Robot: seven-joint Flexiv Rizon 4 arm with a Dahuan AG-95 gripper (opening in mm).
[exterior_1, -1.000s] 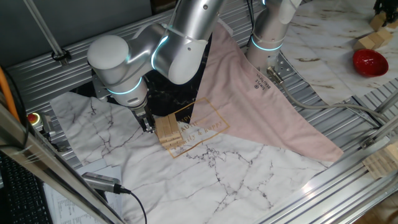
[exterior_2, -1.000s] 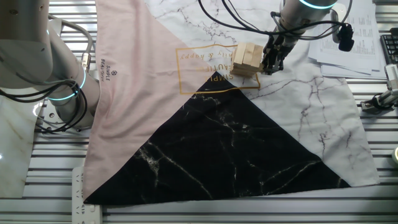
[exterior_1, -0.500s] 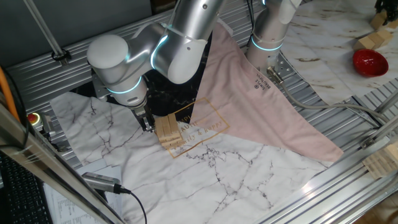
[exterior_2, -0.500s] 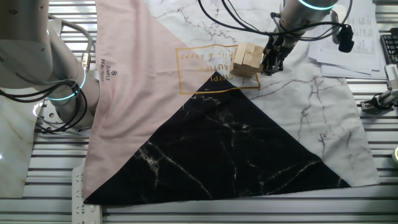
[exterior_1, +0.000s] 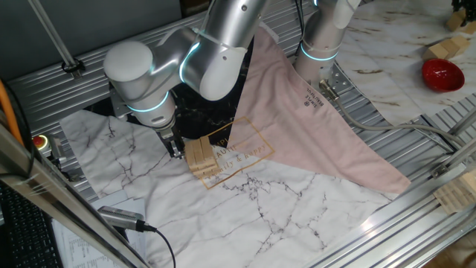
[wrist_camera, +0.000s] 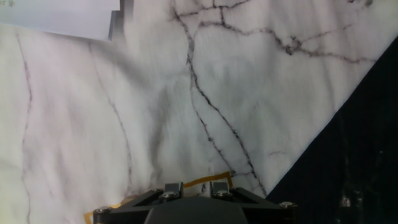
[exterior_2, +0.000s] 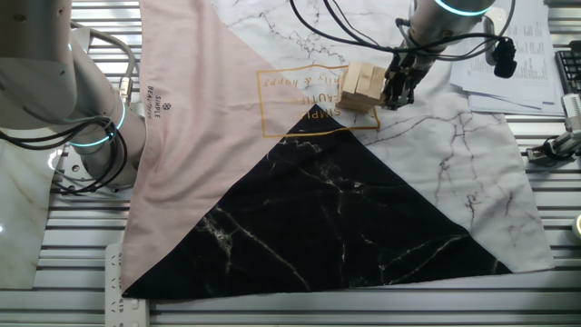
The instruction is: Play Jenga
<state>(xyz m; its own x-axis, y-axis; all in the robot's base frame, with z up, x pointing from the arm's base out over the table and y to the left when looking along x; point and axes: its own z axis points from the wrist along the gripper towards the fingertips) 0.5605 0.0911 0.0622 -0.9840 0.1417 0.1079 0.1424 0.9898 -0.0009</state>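
On the white marble-patterned part of the cloth point(exterior_1: 245, 201), the small tower of light tan wooden bars point(exterior_1: 201, 158) stands beside the gold printed frame point(exterior_2: 304, 100), close to where the white, pink and black panels meet. My gripper point(exterior_1: 177, 148) is low, right beside the tower; from one fixed view I cannot tell whether the fingers touch it. The other fixed view puts the gripper point(exterior_2: 397, 91) against the tower's point(exterior_2: 361, 86) side that faces away from the pink panel, the fingers reading as one dark, narrow mass. Neither view resolves the gap between the fingers, so I cannot tell how far they are parted or whether they hold anything.

My hand view shows only my own dark housing point(wrist_camera: 193, 202) at the bottom edge, marble-veined cloth point(wrist_camera: 205, 93), a gold line, a black panel corner and some white papers; the tower is out of its sight. Only the first fixed view takes in a red bowl-like object point(exterior_1: 443, 74) and chunky wooden pieces point(exterior_1: 445, 49) far off on the marble tabletop.
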